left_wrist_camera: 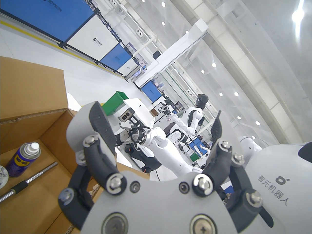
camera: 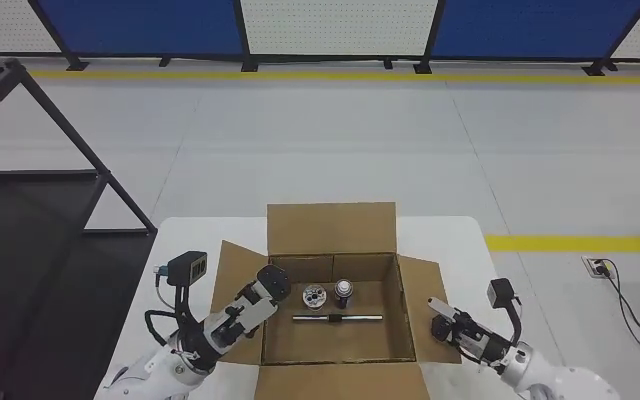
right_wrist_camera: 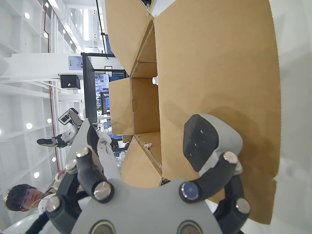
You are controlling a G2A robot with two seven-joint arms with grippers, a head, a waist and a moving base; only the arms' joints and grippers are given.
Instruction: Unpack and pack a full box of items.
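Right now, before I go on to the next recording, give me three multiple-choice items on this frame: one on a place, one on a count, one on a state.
1. Where does the metal rod lie?
A. Standing upright in a corner.
B. Flat on the floor of the box, nearer the robot than the spray can.
C. Held up in the air.

2. How many things show inside the box?
A. One.
B. Five.
C. Three.

3. How is the left gripper?
A. Open, holding nothing.
B. Shut on the spray can.
C. Shut on the metal rod.

Answers:
1 B: the top view shows it lying flat on the cardboard floor.
2 C: the metal rod, the spray can and a small round thing.
3 A: its fingers stand apart with nothing between them.
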